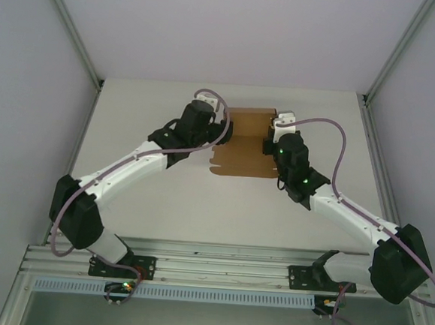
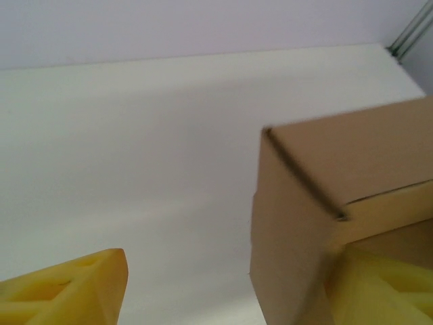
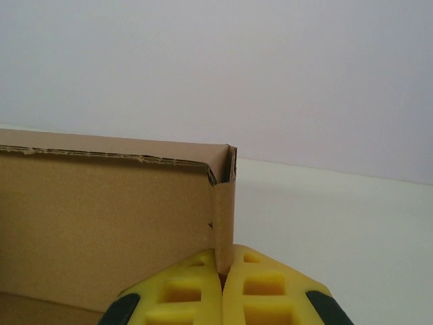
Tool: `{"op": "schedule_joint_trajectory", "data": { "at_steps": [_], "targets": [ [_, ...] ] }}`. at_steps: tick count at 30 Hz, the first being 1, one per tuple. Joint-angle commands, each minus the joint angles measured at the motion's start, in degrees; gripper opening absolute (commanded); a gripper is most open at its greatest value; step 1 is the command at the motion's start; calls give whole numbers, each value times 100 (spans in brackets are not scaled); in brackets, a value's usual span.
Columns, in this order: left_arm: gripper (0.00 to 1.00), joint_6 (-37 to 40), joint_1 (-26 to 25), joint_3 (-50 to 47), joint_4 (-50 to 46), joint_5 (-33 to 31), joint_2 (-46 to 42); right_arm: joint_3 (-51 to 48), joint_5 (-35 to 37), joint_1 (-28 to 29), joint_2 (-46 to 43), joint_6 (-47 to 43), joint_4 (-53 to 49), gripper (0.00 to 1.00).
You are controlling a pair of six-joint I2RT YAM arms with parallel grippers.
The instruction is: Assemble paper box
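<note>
Right gripper (image 3: 222, 272) pinching, paper box (image 3: 108, 217) wall between

There is one box (image 1: 242, 138) on one tabletop (image 1: 213, 215), and two arms, the left arm (image 1: 127, 167) and the right arm (image 1: 349, 210), with two yellow left fingers (image 2: 74, 288) and two yellow right fingers (image 3: 270, 291).

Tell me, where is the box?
In the top view, the paper box sits at the table's far middle, between the left gripper and the right gripper, which pinches its wall.
</note>
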Motion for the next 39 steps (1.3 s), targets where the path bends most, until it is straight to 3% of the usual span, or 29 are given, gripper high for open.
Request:
{"op": "schedule_joint_trajectory", "data": {
  "at_steps": [1,9,14,19,24,27,31,35,39],
  "targets": [
    [73,-147,6,249,61,-115,133,233,200,34,20,270,104,4],
    [45,-262,19,736,-92,-364,691,216,-84,27,41,383,20,4],
    [39,-259,-72,913,-224,-795,771,227,7,27,147,360,-73,4],
    [39,-253,-150,1149,-663,-1359,860,316,240,27,248,291,-281,4],
    [37,-292,-154,1193,-717,-1468,912,267,212,27,221,359,-210,4],
    [29,-334,-157,1265,-799,-1359,986,313,219,27,273,383,-213,4],
    [0,-399,-208,1454,-991,-1466,1144,400,317,38,402,456,-183,4],
    [0,-485,-351,1766,-1259,-1823,1264,681,874,91,750,367,-401,3],
    [0,-704,-477,2146,-1794,-2464,1335,1060,2331,35,1324,272,-805,3]
  ]
}}
